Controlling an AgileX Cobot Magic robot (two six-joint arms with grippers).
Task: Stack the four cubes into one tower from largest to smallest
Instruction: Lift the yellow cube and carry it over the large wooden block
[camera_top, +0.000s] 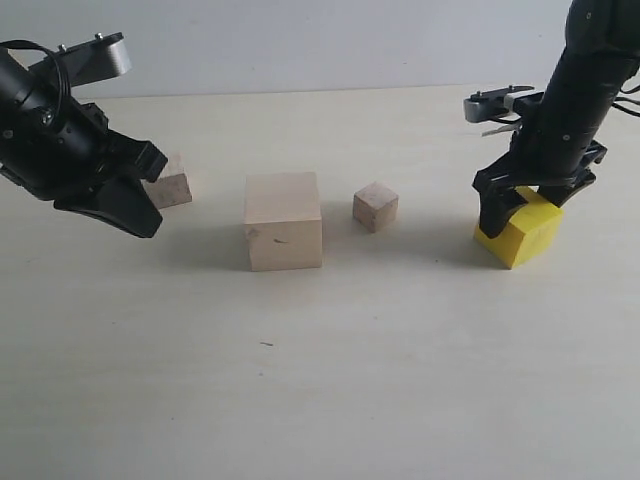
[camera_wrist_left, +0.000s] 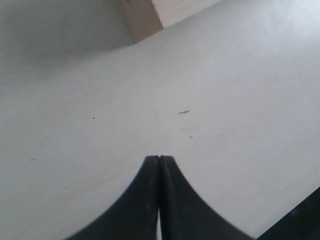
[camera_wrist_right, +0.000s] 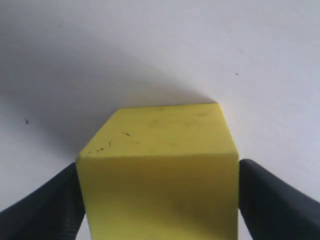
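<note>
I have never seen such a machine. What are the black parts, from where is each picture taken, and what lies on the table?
The black parts are two robot arms ending in grippers. One picture looks at the whole table from outside; the other two come from cameras on each wrist. On the table lie the large wooden cube, the small wooden cube, the medium wooden cube, partly hidden behind the left arm, and the yellow cube. The left gripper is shut and holds nothing. The right gripper has a finger on each side of the yellow cube, which sits on the table.
</note>
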